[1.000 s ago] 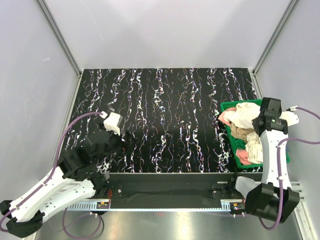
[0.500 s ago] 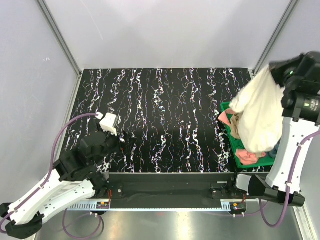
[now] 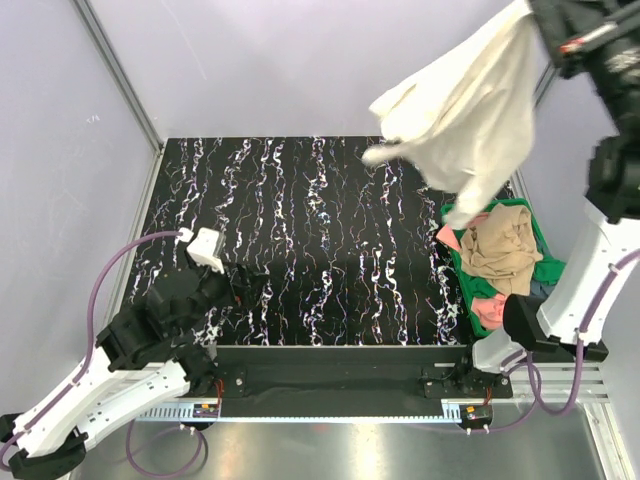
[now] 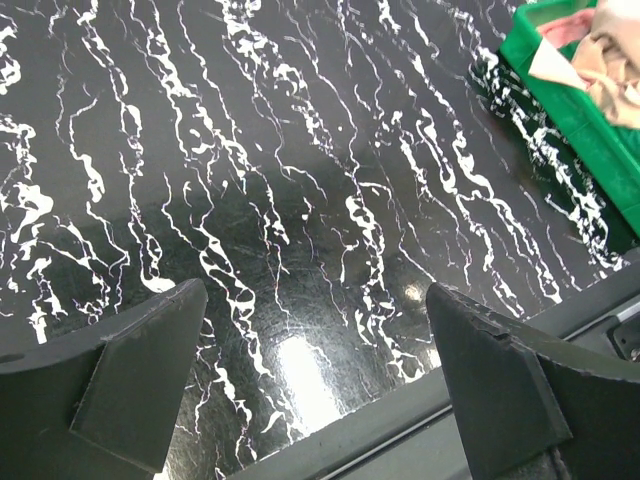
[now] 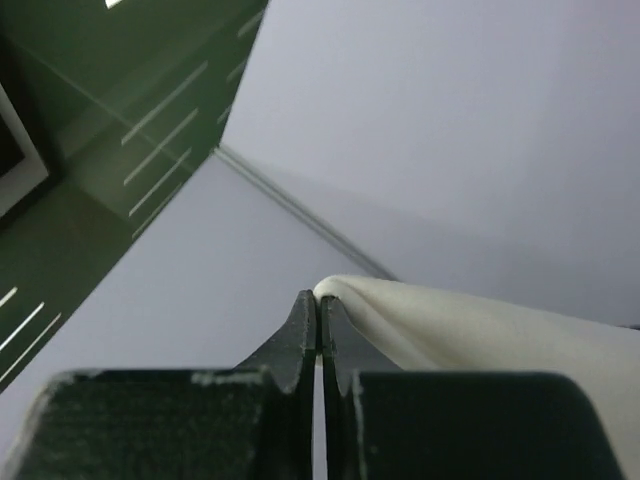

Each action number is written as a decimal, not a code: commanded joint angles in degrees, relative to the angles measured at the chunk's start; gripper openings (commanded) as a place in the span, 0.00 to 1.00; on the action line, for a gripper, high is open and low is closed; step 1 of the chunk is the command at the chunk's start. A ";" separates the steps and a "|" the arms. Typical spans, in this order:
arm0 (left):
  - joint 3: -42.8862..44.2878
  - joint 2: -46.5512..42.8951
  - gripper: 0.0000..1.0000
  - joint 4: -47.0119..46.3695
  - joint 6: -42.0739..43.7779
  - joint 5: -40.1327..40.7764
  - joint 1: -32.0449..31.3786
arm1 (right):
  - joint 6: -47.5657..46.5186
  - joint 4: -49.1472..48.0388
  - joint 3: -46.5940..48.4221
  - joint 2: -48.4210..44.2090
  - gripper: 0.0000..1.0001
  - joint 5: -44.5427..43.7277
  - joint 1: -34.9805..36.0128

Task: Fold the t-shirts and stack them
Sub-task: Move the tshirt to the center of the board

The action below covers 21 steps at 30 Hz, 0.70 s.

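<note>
Cream t-shirt hanging high from right hand pinched shut on it, left hand spread wide, holding nothing

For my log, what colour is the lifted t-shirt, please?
It is cream; the t-shirt shows best in the top external view.

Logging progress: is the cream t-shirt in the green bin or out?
Out. The large cream cloth t-shirt hangs airborne from the shut right end effector, higher than the green plastic bin.
</note>
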<state>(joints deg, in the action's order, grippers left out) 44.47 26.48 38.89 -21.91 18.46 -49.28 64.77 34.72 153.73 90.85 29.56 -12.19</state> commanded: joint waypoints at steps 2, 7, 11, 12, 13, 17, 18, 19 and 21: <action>-0.35 -1.78 0.99 -2.86 0.29 2.37 0.15 | -2.95 -0.11 -9.03 0.91 0.00 -0.89 11.81; -0.35 -2.13 0.99 -2.77 0.55 3.69 0.23 | -13.24 3.33 -17.65 5.56 0.00 -12.48 33.92; -0.43 -2.05 0.99 -2.68 0.90 4.83 0.23 | -14.33 4.65 -26.07 10.48 0.04 -20.14 41.44; -0.43 -2.05 0.99 -2.68 0.99 5.18 0.15 | -13.71 4.74 -28.20 12.84 0.08 -20.68 42.32; -0.43 -1.96 0.99 -2.68 0.99 5.36 0.23 | -13.36 4.48 -30.31 14.34 0.16 -20.16 42.85; -0.70 -1.70 0.99 -2.42 0.47 5.80 0.15 | -17.56 11.55 -29.75 23.92 0.36 -21.47 47.42; -0.79 -1.43 0.99 -2.42 0.29 5.63 0.23 | -18.27 13.95 -28.15 26.72 0.40 -23.13 47.69; -0.87 -1.17 0.99 -2.51 0.20 5.36 0.15 | -19.50 16.06 -25.70 27.62 0.44 -24.28 47.61; -0.61 0.49 0.99 -2.42 -0.15 3.70 0.15 | -21.26 21.07 -24.36 27.20 0.52 -29.70 47.61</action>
<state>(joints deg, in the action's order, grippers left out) 43.99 25.06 38.94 -21.91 22.33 -49.28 48.27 47.66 123.26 120.73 8.54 35.05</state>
